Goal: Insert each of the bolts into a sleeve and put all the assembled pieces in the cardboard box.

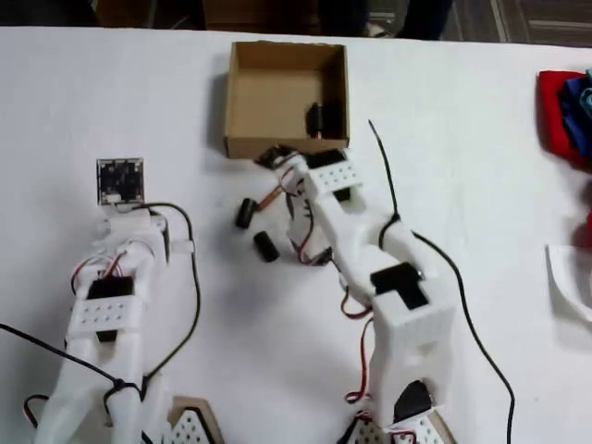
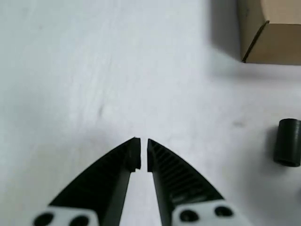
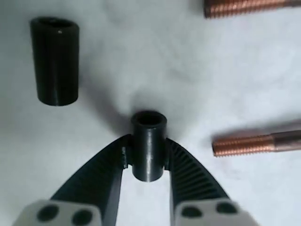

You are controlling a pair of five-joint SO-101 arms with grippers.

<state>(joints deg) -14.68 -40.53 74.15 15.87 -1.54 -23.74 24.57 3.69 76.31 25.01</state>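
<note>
A black sleeve (image 3: 149, 134) is pinched between the two fingers of the right gripper (image 3: 149, 157), and one open end of it is seen protruding beyond the fingertips. In the high view this gripper is placed just beside the near wall of the cardboard box (image 1: 242, 143), over the white table (image 1: 462, 166). Two copper bolts are seen in the right wrist view. One bolt (image 3: 256, 143) is lying near the gripped sleeve without touching it, and the other bolt (image 3: 249, 7) is lying farther off. In the high view one loose sleeve (image 1: 245, 213) and another loose sleeve (image 1: 266, 246) are lying close together on the table, between the two arms and not far from the box. A dark piece (image 1: 314, 118) is lying inside the box near one side wall; what it is cannot be told. The fingers of the left gripper (image 2: 141, 153) are brought almost together, with only a thin gap between the tips, and nothing is held between them. This gripper is kept over bare table, apart from the box.
</note>
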